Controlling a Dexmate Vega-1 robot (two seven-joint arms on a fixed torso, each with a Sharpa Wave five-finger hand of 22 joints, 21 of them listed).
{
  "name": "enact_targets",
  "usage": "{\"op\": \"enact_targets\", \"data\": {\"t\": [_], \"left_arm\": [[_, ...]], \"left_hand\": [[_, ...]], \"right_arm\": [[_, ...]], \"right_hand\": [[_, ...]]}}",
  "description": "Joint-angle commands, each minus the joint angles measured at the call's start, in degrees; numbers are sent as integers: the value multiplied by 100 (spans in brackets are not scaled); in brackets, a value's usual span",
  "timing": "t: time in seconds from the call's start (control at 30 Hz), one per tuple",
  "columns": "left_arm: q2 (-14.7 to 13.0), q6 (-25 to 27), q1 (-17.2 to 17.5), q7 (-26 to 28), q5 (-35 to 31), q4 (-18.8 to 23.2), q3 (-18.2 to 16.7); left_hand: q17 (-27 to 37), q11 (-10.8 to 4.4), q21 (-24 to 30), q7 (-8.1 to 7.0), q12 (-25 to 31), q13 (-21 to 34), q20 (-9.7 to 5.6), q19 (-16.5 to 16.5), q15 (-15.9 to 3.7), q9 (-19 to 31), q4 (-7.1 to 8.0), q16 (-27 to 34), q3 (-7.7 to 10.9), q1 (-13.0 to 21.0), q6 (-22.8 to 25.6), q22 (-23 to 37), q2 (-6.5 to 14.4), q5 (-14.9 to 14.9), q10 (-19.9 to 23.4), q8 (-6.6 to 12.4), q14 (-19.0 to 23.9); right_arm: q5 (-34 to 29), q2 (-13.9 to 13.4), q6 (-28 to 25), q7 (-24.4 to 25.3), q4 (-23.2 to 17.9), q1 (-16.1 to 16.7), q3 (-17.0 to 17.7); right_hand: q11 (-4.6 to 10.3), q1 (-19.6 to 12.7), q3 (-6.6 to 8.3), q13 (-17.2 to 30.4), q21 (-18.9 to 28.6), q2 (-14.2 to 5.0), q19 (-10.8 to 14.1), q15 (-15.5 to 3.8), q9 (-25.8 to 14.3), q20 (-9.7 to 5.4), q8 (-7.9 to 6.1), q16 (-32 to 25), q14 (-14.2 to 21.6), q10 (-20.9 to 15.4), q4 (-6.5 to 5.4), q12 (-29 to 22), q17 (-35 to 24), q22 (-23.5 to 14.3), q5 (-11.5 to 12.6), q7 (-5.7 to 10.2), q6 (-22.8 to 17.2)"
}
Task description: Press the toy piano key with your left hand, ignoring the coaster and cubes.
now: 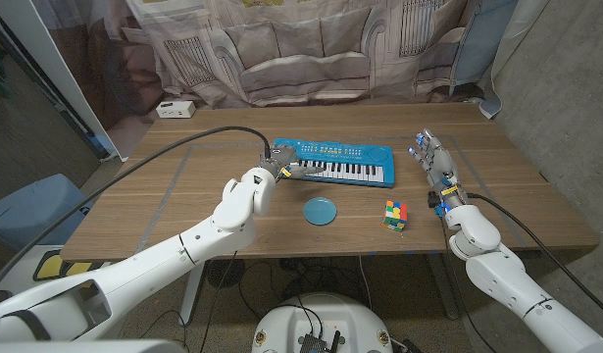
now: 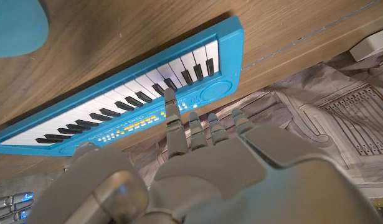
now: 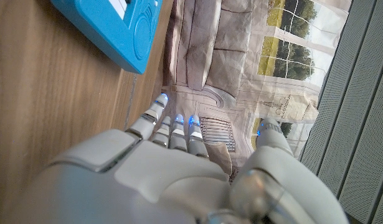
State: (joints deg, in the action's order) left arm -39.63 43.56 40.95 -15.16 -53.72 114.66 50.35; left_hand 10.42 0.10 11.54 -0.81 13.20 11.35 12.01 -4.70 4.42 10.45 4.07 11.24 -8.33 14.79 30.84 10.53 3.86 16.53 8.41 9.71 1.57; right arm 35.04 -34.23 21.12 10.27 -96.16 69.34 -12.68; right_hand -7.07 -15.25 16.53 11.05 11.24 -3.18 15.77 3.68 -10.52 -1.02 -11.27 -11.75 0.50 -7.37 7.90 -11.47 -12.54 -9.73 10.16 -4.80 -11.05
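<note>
The blue toy piano (image 1: 332,162) lies across the middle of the table, its keys toward me. My left hand (image 1: 281,167) hovers at the piano's left end and holds nothing. In the left wrist view, the hand (image 2: 203,162) reaches toward the piano (image 2: 135,106), and one finger (image 2: 171,115) stretches past the others with its tip at the white keys; I cannot tell whether it touches them. My right hand (image 1: 435,169) hovers above the table to the right of the piano, fingers straight and empty. The right wrist view shows this hand (image 3: 172,180) and a corner of the piano (image 3: 119,25).
A round blue coaster (image 1: 321,210) lies in front of the piano, also seen as the coaster (image 2: 17,22) in the left wrist view. A coloured cube (image 1: 395,215) sits near the front edge by my right wrist. A white box (image 1: 174,109) rests at the back left.
</note>
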Motion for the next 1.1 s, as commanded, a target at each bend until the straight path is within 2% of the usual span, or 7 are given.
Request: {"op": "enact_targets", "data": {"t": [0.03,0.17,0.27,0.37,0.57,0.87,1.1], "left_arm": [[29,-19,68,51,-125,25,-49],[44,-27,112,109,-150,36,-77],[61,-43,157,172,-108,42,-125],[62,-40,182,181,-93,58,-147],[48,-73,262,265,7,122,-235],[-64,-160,459,531,380,344,-522],[-125,-223,611,794,742,486,-760]], "left_hand": [[9,34,28,-116,43,27,9,62,18,20,-16,7,-61,96,-800,14,26,-63,112,-32,97],[9,33,40,-159,37,36,9,128,5,19,-32,0,-62,166,-1483,13,72,-124,153,-37,135],[9,-2,49,-111,17,40,7,176,-15,16,-43,-1,-69,204,-1921,13,86,-160,135,-37,164],[9,-12,56,-109,-10,42,4,208,-20,15,-46,-6,-72,219,-2073,13,93,-174,77,-27,161],[9,-48,58,-117,-38,44,7,227,-32,14,-50,-18,-75,231,-2132,13,98,-185,11,2,142],[10,-71,60,-47,-76,45,8,252,-34,12,-53,-26,-85,245,-2092,13,99,-202,-90,61,126],[10,-45,71,-25,-65,46,4,295,-25,10,-52,-20,-94,248,-2032,14,98,-214,-68,98,146]], "right_arm": [[2,9,49,-5,7,22,22],[2,8,63,-13,10,30,28],[7,2,57,-14,3,38,33],[2,-2,59,-13,-1,42,37],[9,-18,60,-25,-20,60,50],[17,-37,104,-70,4,67,80],[25,-56,136,-141,25,68,78]], "right_hand": [[-4,-23,-27,22,-4,-60,26,26,-31,27,5,-30,-6,-26,-10,-15,7,-17,-7,-18,-65],[-4,-26,-29,22,-2,-62,32,28,-31,24,6,-30,-8,-24,-9,-14,7,-17,-7,-20,-64],[-2,-28,-30,22,-2,-63,33,36,-31,20,6,-29,-8,-24,-8,-14,8,-16,-6,-20,-64],[1,-30,-31,22,-1,-64,36,42,-31,14,9,-29,-8,-22,-8,-13,8,-16,-6,-23,-56],[-6,-33,-32,22,-2,-68,36,26,-31,8,8,-28,-10,-18,-7,-12,8,-16,-5,-26,-58],[3,-37,-35,22,0,-71,45,32,-31,-1,10,-30,-5,-17,-6,-11,8,-16,-6,-30,-53],[3,-39,-40,23,1,-70,51,25,-32,-7,15,-30,-6,-11,-6,-9,8,-15,-6,-30,-40]]}}
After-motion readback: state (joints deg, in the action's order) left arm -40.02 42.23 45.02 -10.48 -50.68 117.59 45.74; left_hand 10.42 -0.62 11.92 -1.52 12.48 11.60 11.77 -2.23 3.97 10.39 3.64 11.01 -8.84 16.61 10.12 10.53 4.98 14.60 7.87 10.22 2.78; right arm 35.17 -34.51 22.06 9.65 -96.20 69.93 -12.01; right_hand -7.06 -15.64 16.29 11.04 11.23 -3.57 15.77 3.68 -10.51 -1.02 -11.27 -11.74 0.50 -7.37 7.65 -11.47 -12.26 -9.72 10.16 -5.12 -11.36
